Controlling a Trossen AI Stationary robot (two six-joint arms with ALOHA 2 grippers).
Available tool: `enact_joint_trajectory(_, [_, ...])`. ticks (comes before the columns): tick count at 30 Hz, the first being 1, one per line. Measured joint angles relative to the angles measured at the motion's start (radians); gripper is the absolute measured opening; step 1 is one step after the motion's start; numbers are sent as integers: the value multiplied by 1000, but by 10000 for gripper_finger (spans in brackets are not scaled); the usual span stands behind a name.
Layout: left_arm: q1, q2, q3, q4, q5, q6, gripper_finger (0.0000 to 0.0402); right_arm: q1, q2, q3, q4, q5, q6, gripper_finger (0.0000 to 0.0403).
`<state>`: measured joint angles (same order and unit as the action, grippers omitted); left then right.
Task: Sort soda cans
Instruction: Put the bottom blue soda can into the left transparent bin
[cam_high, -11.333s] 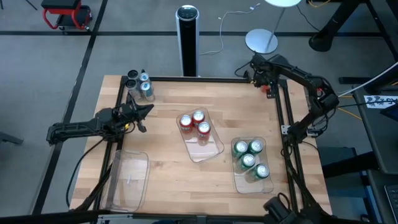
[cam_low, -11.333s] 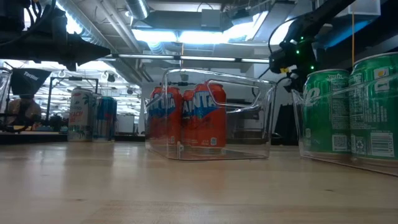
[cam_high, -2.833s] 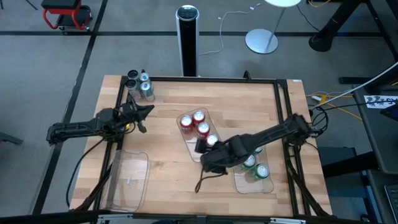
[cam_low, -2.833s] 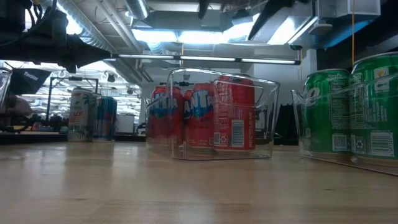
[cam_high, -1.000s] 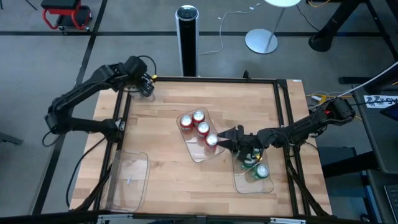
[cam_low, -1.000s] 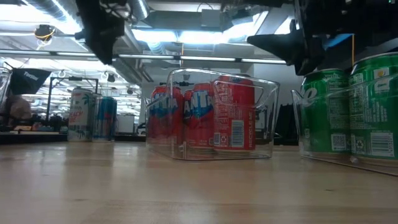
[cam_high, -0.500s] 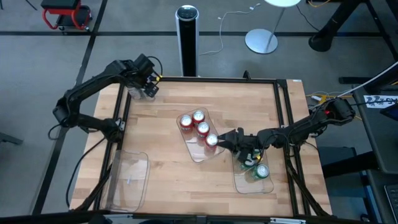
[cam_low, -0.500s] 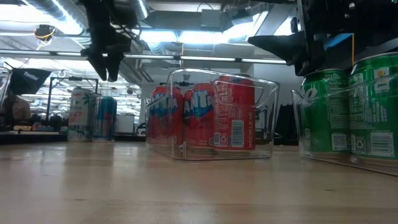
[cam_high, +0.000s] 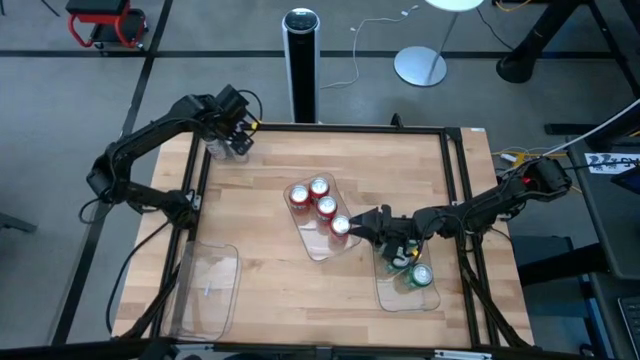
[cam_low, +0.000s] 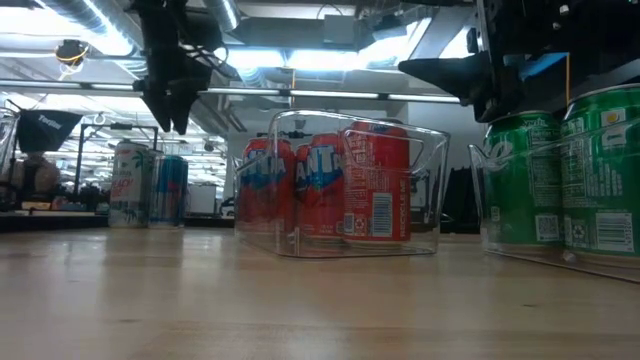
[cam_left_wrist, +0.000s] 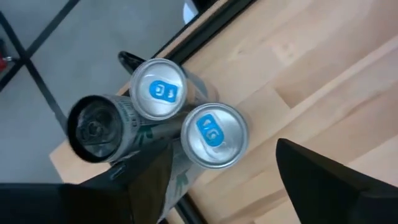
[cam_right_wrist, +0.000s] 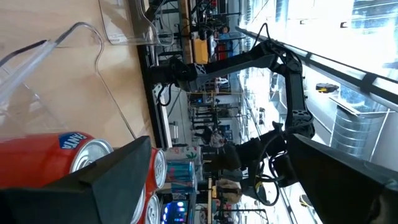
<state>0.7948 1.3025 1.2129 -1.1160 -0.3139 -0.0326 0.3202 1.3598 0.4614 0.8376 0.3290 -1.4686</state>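
Item: unsorted silver/black cans (cam_high: 226, 143) — a tight cluster standing upright at the far left corner of the tabletop (cam_high: 400, 160), long axes vertical, silver tops with blue tabs facing up. Left hand (cam_high: 238, 133) hangs directly over the cluster, fingers parted and pointing down, holding nothing; the can to be taken stands straight below it, so the coming move is, by judgement, a plain descent. Left arm is much the nearer; the cluster is well apart from the right hand (cam_high: 372, 222), which waits wide and empty between the red cans' tray (cam_high: 352, 240) and the green cans' tray (cam_high: 428, 298), right of centre. Red cans (cam_high: 320, 205) sit in their tray mid-tabletop; green cans (cam_high: 410, 268) in theirs, partly under the right arm. A third clear tray (cam_high: 205, 290), near left, holds nothing. Views: left wrist view alone shows one can (cam_left_wrist: 214, 135) standing between the spread fingers (cam_left_wrist: 323, 177), its neighbours touching it — the high view hides this under the hand; low view shows the left hand (cam_low: 170, 95) still above the can tops (cam_low: 150, 190).
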Motion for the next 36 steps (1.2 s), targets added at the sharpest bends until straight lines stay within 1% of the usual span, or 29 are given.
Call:
enact_joint_trajectory(3, [0, 0, 0, -3, -15, -5, 298, 0, 0, 0, 0, -1, 3, 376])
enact_joint_trajectory(10, [0, 0, 0, -4, -31, -9, 378, 0, 0, 0, -4, -9, 21, 376])
enact_joint_trajectory(12, [-2, 0, -4, 10, -33, -4, 394, 0, 0, 0, -8, -9, 21, 376])
enact_joint_trajectory(14, [-6, 0, -5, 5, -34, 13, 395, 0, 0, 0, -13, -9, 21, 376])
enact_joint_trajectory(17, [-15, 0, -7, 9, -34, -26, 387, 0, 0, 0, -18, -10, 22, 376])
enact_joint_trajectory(20, [-25, 0, -35, 27, -34, -48, 384, 0, 0, 0, -18, -11, 22, 376])
enact_joint_trajectory(21, [-25, 4, -45, 41, -33, -77, 384, 0, 0, 0, -18, -11, 22, 376])
enact_joint_trajectory(23, [-23, 19, -54, 65, -26, -140, 385, 0, 0, 0, -18, -11, 23, 376])
enact_joint_trajectory(25, [-23, 36, -55, 67, -23, -170, 386, 0, 0, 0, -18, -11, 23, 376])
enact_joint_trajectory(33, [-23, 111, -67, 58, -21, -208, 381, 0, 0, 0, -18, -12, 24, 376])
enact_joint_trajectory(36, [-22, 125, -69, 61, -63, -223, 381, 0, 0, 0, -19, -12, 24, 376])
